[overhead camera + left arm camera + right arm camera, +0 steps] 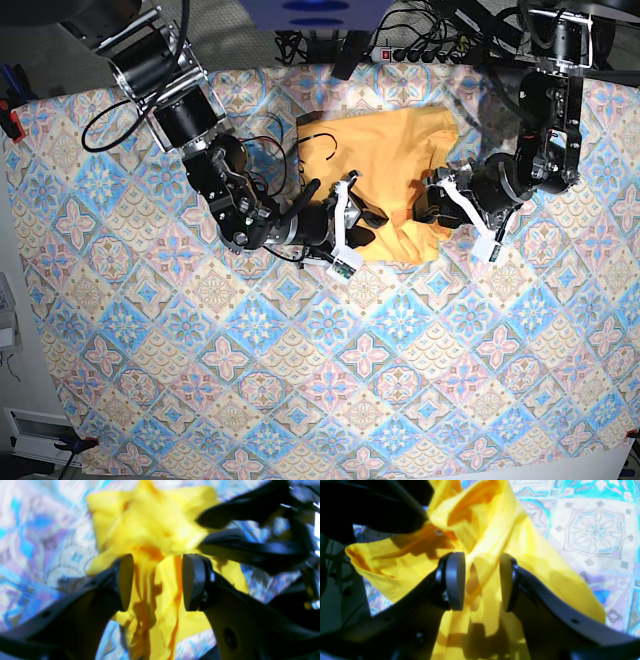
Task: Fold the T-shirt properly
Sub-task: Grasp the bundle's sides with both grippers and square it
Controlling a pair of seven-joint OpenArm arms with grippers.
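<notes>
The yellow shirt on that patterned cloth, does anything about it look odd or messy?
Yes. The shirt is bunched and creased along its lower edge, where cloth lies below the open fingers of both grippers, left and right. The tablecloth looks flat and undamaged.

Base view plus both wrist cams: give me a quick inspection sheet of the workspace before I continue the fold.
Surface: patterned tablecloth, flat.
Job's things: T-shirt, bunched at its near edge.
Clutter: nothing seen.
Grippers: left gripper and right gripper are each part open above the shirt, with no cloth between the fingers.
Cables: black leads and a black device off the cloth, at the lower left of the base view.
Surroundings: grey floor.
</notes>
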